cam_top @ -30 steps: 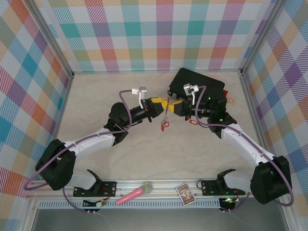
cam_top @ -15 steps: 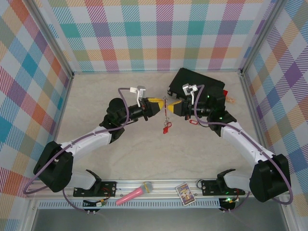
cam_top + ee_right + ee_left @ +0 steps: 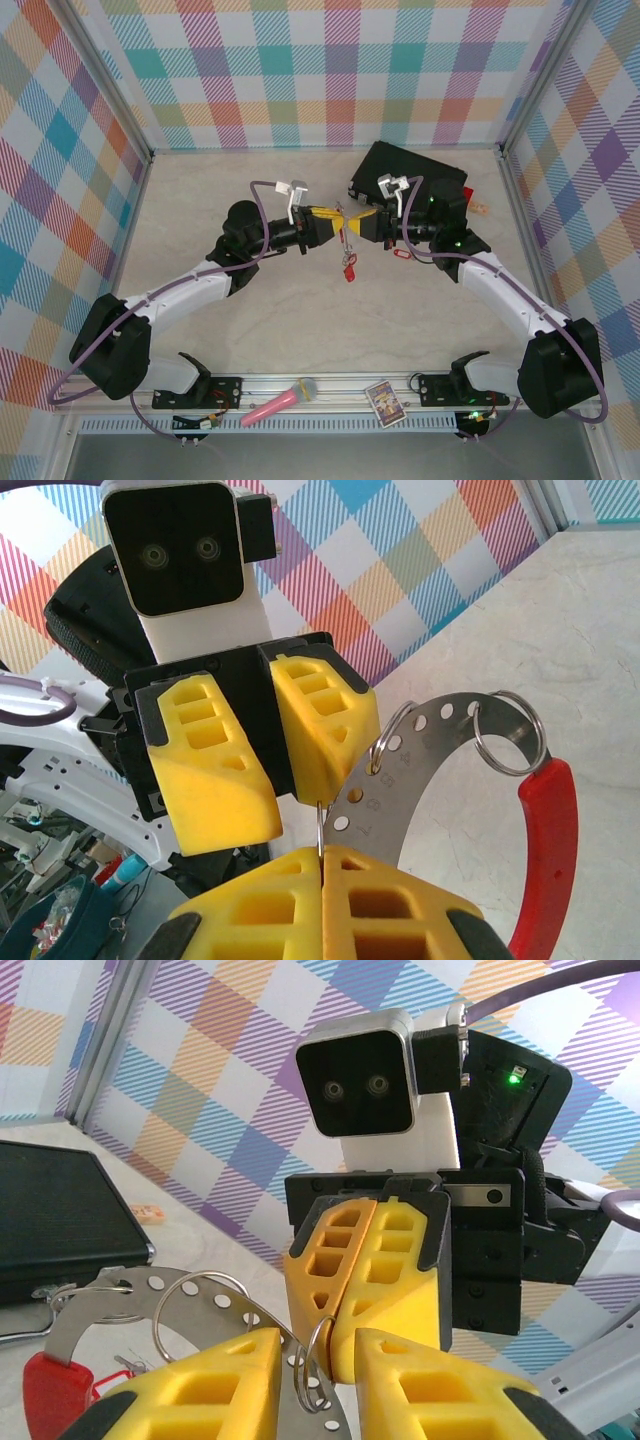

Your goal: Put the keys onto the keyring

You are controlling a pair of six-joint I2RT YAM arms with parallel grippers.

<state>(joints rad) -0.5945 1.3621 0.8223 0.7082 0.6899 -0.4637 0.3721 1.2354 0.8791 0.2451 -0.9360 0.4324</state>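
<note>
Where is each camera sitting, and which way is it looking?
Top external: high behind the arms, looking down on the table; both whole arms show, left gripper and right gripper facing each other.
Left wrist: on the left arm, looking along its own parted yellow fingers at the right gripper.
Right wrist: on the right arm, looking past its own shut fingers, which pinch a small metal ring, at the left gripper.
Shared: both wrist views see the keyring.

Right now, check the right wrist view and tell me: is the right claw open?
No: the right claw has its yellow fingers pressed together, pinching a thin metal ring between their tips.
</note>
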